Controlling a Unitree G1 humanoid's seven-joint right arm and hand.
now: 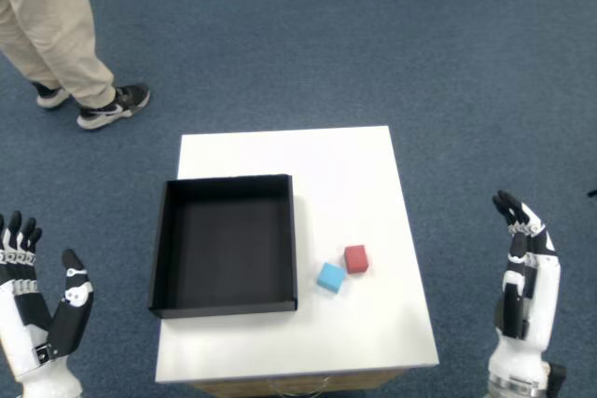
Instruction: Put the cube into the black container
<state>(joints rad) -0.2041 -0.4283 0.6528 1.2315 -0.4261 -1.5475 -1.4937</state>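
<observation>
Blue carpet surrounds a white table (280,151) bearing the black container (159,249), a blue cube (330,277) and red cube (355,258); the right hand (522,272) hovers empty, fingers extended

An office or lab room is showing here: blue-grey carpet (466,62) is covering the floor, a small white table (354,174) is standing at centre, and a person's legs (56,34) are standing at ten o'clock
</observation>
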